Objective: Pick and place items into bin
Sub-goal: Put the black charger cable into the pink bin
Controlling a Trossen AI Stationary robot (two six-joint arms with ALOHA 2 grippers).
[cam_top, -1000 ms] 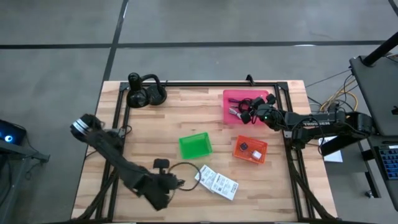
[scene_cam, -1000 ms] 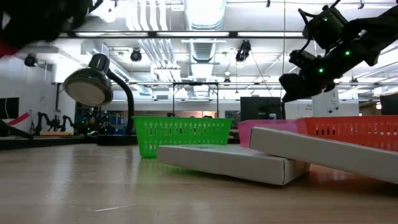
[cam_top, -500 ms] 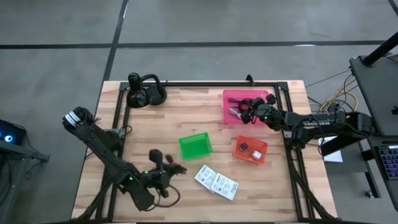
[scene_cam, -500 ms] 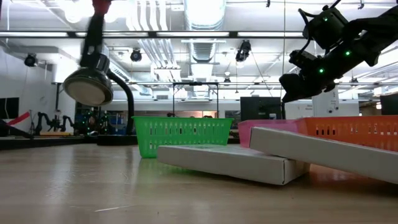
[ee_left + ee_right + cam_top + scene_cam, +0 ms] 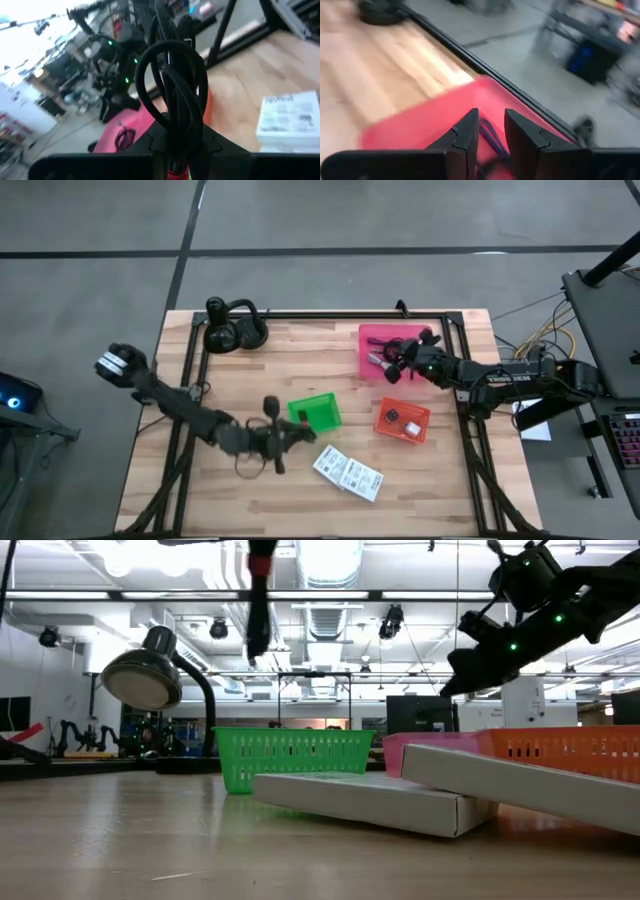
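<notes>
From above, the left gripper [image 5: 285, 435] hung just left of the green bin [image 5: 314, 413], pinched on a looped black cable [image 5: 262, 442]. The right gripper [image 5: 404, 363] hovered over the pink bin [image 5: 375, 340], where thin cables lay. White packets [image 5: 348, 473] sat near the table's front; the orange bin [image 5: 402, 420] was to their right.

At table height, the cable [image 5: 258, 595] dangled high above the green bin [image 5: 290, 753].

The left wrist view showed the fingers pressed onto the coiled cable [image 5: 172, 90].

The right wrist view showed its fingers [image 5: 466, 135] slightly parted, holding nothing, above the pink bin [image 5: 425, 125].

The carrying step seemed underway; next, the cable probably needed centring over the green bin before release.
</notes>
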